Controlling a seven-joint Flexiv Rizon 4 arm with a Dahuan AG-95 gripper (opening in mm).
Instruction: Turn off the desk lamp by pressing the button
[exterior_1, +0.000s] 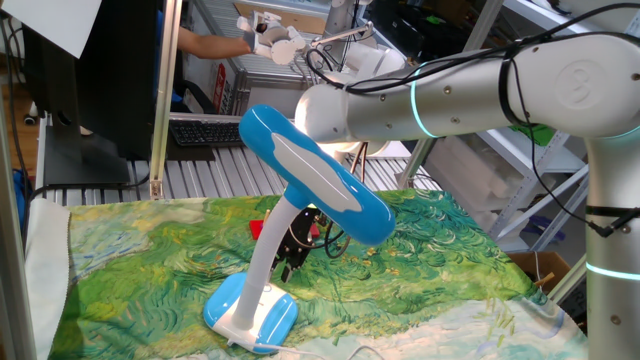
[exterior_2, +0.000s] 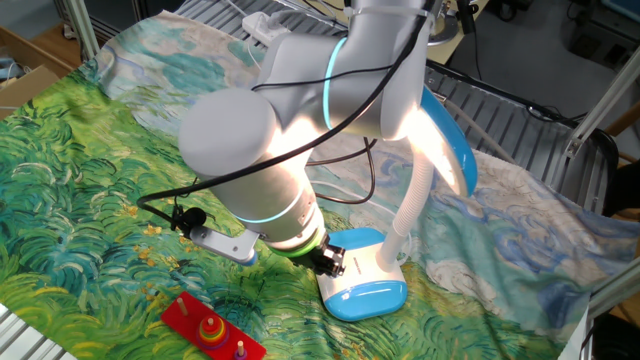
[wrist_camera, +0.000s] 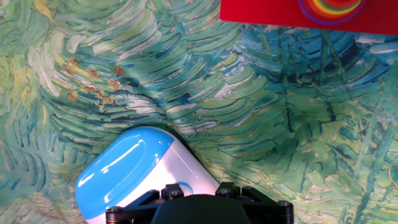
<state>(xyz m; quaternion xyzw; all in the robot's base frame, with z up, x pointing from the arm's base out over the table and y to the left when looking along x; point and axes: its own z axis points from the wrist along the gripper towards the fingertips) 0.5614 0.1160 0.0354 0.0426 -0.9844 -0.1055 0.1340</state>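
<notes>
The desk lamp stands on the painted cloth. Its sky-blue head with a white stripe sits on a curved white neck above the oval blue-and-white base. The lamp is lit, and its head throws light on my arm. My gripper is low, right at the white end of the base. In the hand view the base lies just ahead of the gripper, with a blue ring-shaped button at its edge. The fingertips are hidden.
A red board with rainbow stacking rings lies on the cloth near the base, and shows at the top of the hand view. The cloth covers the table. Metal rails and shelving stand behind it.
</notes>
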